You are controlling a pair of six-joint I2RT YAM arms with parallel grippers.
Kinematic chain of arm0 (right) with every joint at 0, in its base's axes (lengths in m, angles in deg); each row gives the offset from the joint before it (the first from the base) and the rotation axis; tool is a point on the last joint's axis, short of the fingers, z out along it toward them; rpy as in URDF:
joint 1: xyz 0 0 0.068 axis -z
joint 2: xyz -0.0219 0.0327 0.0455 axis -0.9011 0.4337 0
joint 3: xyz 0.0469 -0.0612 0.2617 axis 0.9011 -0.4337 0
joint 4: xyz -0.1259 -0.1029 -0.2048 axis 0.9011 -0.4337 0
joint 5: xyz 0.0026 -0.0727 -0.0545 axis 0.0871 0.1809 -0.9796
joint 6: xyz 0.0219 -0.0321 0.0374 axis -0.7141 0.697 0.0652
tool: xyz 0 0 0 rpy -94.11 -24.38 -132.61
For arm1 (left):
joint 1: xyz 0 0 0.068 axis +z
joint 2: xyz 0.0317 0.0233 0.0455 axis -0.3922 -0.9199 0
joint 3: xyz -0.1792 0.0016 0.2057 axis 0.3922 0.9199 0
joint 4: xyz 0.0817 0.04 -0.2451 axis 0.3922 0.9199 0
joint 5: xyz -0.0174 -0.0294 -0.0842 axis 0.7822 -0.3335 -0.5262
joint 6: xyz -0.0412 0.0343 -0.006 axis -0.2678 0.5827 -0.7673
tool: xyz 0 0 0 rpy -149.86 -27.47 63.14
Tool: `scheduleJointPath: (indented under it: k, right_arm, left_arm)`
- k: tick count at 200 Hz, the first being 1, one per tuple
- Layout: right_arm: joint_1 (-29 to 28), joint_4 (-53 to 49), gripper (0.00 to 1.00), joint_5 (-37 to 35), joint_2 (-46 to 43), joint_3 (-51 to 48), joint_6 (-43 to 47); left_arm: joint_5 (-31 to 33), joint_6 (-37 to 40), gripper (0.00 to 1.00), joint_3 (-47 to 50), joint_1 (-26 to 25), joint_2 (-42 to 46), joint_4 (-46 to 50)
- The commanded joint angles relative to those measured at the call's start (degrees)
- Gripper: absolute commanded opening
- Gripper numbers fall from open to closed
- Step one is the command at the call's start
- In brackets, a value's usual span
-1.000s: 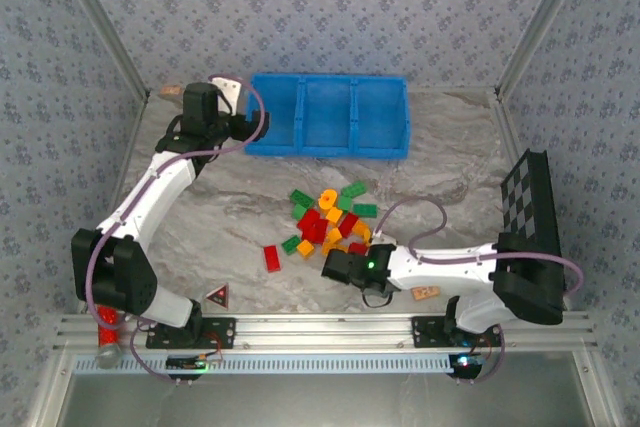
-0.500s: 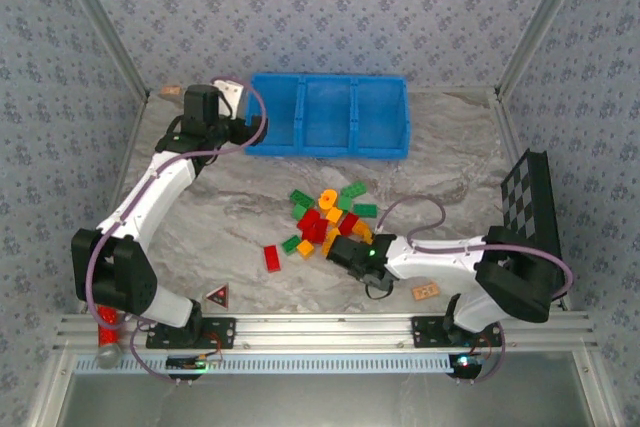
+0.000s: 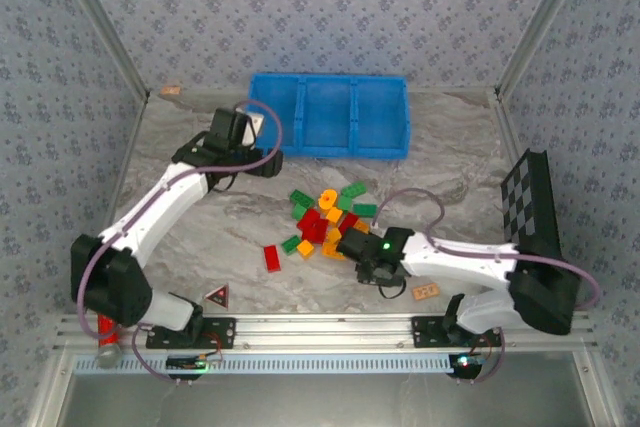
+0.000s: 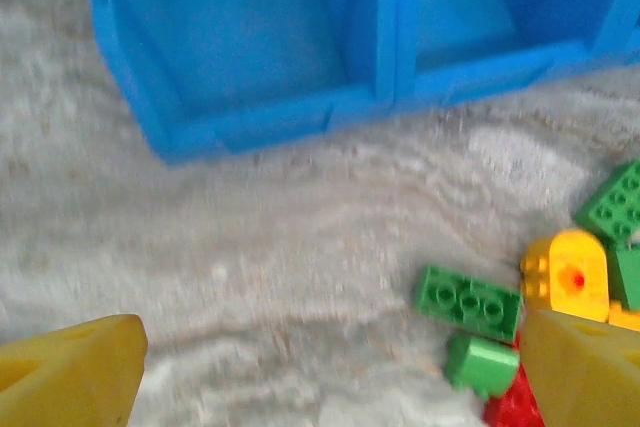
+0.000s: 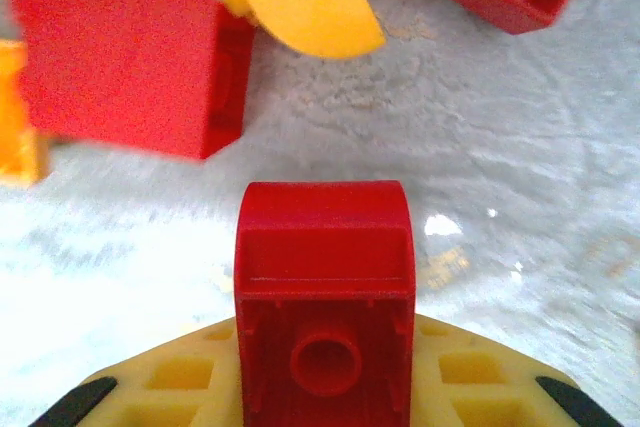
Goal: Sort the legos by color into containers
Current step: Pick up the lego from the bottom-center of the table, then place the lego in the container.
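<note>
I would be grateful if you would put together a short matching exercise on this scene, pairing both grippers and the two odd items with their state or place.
Column one:
1. left gripper
2. right gripper
3. red-and-black triangle
4. tan tile

Column two:
A. shut on a red brick
B. beside the right arm's base
C. open, just in front of the blue bin
D. beside the left arm's base

Pairs: 1-C, 2-A, 3-D, 4-B
</note>
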Motion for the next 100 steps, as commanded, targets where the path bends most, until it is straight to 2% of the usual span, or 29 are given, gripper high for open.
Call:
scheduleJointPath:
  k: [1, 21, 42, 72, 100]
  right_arm:
    - [3.1, -11.6, 0.21, 0.7, -6.3, 6.2, 10.7]
    - [9.8, -13.7, 0.2, 0.5, -7.7, 12.2, 20.1]
    - [18.6, -12.2, 0.2, -0.3, -4.9, 19.2, 31.0]
    - [29.8, -3.5, 0.2, 1.1, 3.7, 30.2, 43.1]
    - [35.5, 4.6, 0.2, 0.6, 14.9, 39.4, 49.7]
  left_arm:
    - [1.9, -11.1, 0.95, 5.1, 0.0, 8.6, 9.9]
    - [1.1, -17.5, 0.94, 9.2, -0.1, 14.5, 13.7]
    - [-2.9, -24.5, 0.92, 14.5, -0.3, 19.3, 14.7]
    - [-5.0, -32.8, 0.91, 20.5, -3.5, 22.1, 14.4]
    - [-4.5, -39.0, 0.9, 24.6, -9.2, 21.8, 12.1]
